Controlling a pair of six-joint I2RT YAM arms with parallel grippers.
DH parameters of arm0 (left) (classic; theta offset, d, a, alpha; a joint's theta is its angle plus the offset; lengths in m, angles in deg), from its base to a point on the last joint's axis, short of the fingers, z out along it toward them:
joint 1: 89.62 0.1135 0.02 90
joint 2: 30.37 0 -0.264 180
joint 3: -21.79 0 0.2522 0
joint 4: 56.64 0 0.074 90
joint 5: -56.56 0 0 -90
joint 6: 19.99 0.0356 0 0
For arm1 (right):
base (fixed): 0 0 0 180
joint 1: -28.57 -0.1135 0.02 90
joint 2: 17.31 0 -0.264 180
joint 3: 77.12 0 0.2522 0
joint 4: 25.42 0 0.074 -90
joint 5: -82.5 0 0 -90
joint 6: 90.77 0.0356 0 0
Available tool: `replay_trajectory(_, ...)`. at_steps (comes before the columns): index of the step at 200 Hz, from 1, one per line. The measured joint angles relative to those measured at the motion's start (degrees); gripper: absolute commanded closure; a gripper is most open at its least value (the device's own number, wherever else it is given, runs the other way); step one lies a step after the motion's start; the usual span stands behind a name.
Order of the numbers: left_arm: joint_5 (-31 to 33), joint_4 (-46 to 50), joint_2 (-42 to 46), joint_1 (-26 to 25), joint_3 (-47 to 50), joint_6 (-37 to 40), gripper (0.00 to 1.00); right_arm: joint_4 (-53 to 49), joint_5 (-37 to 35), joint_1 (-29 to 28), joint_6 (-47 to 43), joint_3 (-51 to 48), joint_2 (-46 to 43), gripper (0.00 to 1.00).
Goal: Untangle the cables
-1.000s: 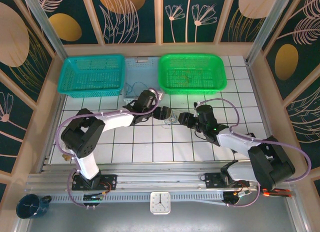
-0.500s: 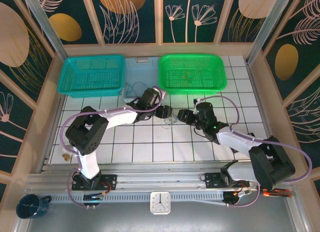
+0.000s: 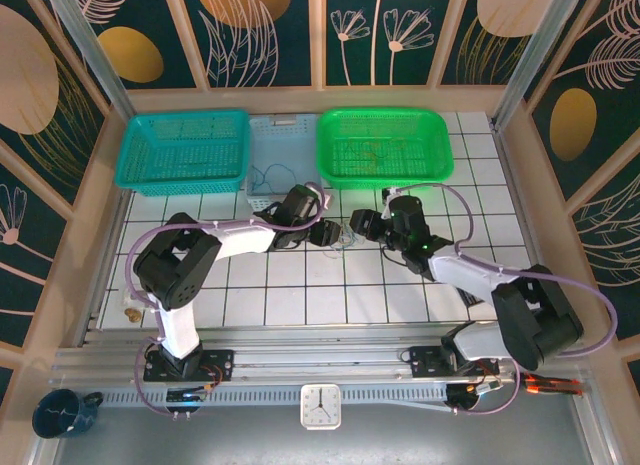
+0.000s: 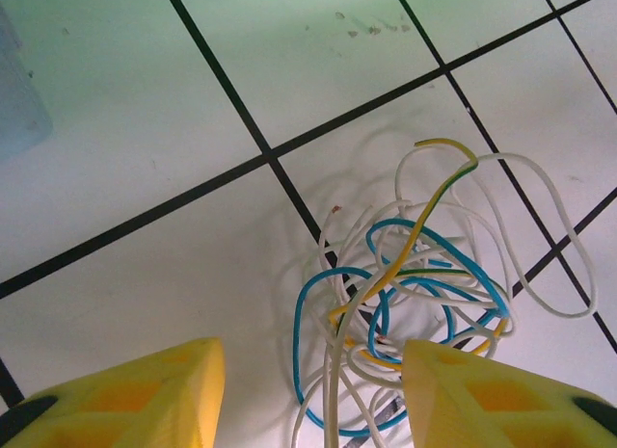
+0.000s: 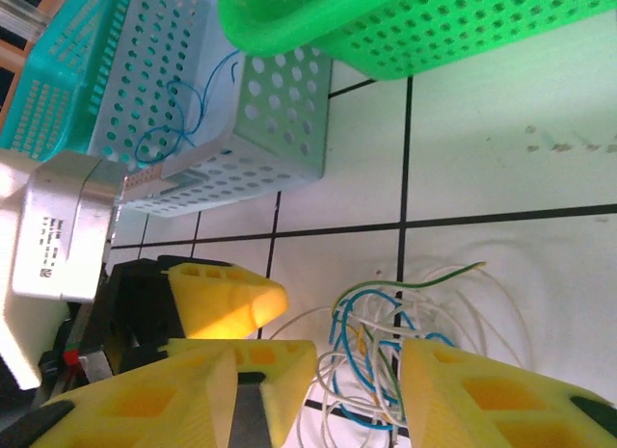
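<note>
Cables: one tangle on white tiled table. Left tool, right tool: both released, straddling tangle.

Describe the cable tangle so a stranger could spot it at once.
Find the green basket at the back of the tiled table. Before its near left corner, between the left hand and the right hand, lies the cable tangle. It is a loose knot of thin blue, white and yellow wires, unlike the chunky yellow fingers flanking it.
</note>
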Motion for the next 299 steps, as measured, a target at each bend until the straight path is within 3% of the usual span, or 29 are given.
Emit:
replay_trajectory(25,-0.33,-0.44,-0.61,0.02,0.02,0.11,0.63,2.56,1.95,0.00,1.36,0.72,2.69,0.56)
replay_trajectory(84,-0.26,-0.85,-0.04,0.00,1.09,0.33,1.00,10.95,6.64,-0.72,5.62,2.27,9.27,0.59)
replay_trajectory(200,-0.02,-0.61,18.58,0.02,7.82,-0.13,1.00,19.85,8.61,-2.99,10.58,0.96,16.98,0.63)
replay_trajectory(299,-1.99,-7.96,23.89,0.02,12.13,-1.99,1.00,20.20,8.41,-3.65,10.97,-0.57,19.08,0.63)
